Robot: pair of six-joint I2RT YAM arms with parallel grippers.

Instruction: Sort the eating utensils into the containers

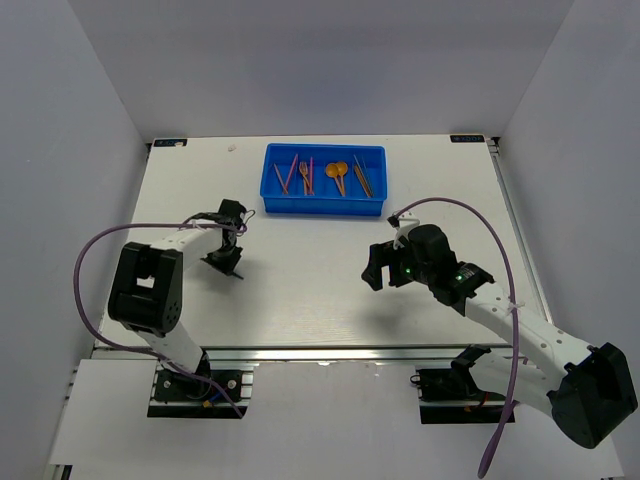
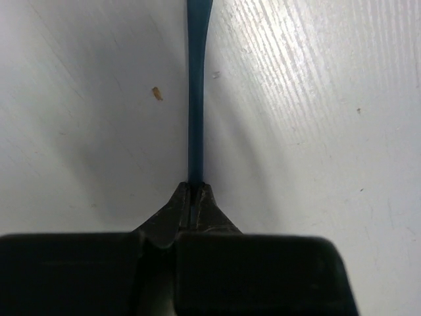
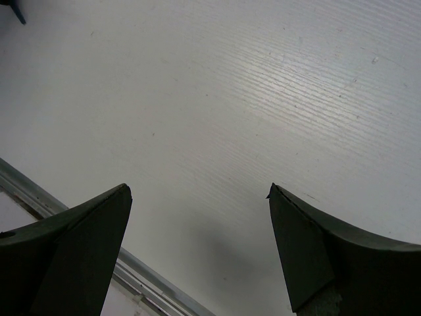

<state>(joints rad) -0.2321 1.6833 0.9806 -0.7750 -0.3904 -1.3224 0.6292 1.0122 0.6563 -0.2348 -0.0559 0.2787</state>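
Where left gripper (image 2: pixel 195 192) pinches, utensil (image 2: pixel 195 99) protrudes.

The dark blue utensil (image 2: pixel 195 99) runs off the top edge of the left wrist view, so its head is unseen. Its near end is buried between the closed fingertips of the left gripper (image 2: pixel 195 189). The utensils (image 1: pixel 335 176) lying in the tray (image 1: pixel 323 208) include a fork and orange spoons.

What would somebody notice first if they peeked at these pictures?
The bright blue tray at the far side of the white table pops out, with orange utensils lying inside it. In the left wrist view, the left pincer is shut on a thin dark blue utensil. The right pincer hangs open above the table.
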